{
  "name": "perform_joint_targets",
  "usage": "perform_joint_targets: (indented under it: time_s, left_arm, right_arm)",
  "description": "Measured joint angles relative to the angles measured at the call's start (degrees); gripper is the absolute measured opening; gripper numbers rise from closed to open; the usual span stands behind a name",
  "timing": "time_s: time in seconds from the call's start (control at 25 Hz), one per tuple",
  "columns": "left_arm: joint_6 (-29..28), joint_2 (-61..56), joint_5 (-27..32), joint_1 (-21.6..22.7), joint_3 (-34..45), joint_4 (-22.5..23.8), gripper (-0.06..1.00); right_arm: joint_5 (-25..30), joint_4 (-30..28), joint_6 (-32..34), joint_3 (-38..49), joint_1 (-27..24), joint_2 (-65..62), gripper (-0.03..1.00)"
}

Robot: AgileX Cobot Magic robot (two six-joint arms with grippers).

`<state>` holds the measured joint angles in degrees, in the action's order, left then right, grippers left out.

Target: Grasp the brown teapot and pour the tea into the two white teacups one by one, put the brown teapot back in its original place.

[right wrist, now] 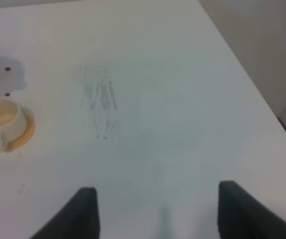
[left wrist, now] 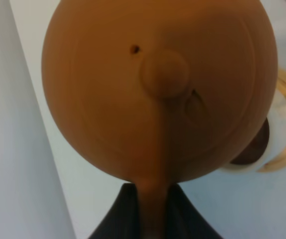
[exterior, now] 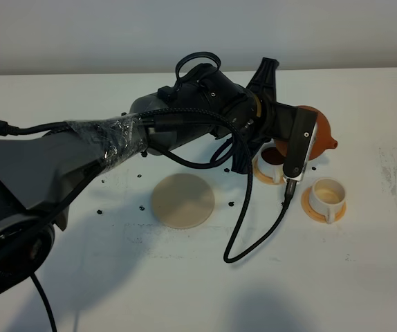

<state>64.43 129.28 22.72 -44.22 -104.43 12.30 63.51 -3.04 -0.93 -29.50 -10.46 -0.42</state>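
My left gripper (exterior: 308,131) reaches across to the right side and is shut on the loop handle of the brown teapot (exterior: 323,128), holding it in the air. In the left wrist view the teapot (left wrist: 158,84) fills the frame, with its handle between my fingers (left wrist: 128,209). One white teacup (exterior: 271,162) on its orange saucer holds dark tea (left wrist: 252,147) and sits just under the teapot. The other white teacup (exterior: 328,196), which also shows in the right wrist view (right wrist: 1,117), has a pale inside. The cream coaster (exterior: 182,200) lies bare. My right gripper (right wrist: 158,214) is open and empty.
A black cable (exterior: 254,221) hangs from the left wrist in a loop over the table between the coaster and the cups. Grey scuff marks (right wrist: 100,102) lie on the white table right of the cups. The table's right edge (right wrist: 252,84) is near the right gripper.
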Motion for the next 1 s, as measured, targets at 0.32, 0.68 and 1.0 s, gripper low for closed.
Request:
perform_joint_targets:
  time_s: [0.32, 0.68, 1.0]
  left_arm:
    - [3.7, 0.07, -1.01, -0.75, 0.0, 2.08, 0.1]
    - [6.37, 0.37, -1.18, -1.1, 0.0, 5.39, 0.1]
    - [6.48, 0.4, -1.71, -2.09, 0.0, 8.27, 0.1]
  right_arm:
    - [0.0, 0.0, 0.0, 0.0, 0.0, 0.0, 0.51]
    - [0.0, 0.0, 0.0, 0.0, 0.0, 0.0, 0.51]
    - [0.0, 0.0, 0.0, 0.0, 0.0, 0.0, 0.51]
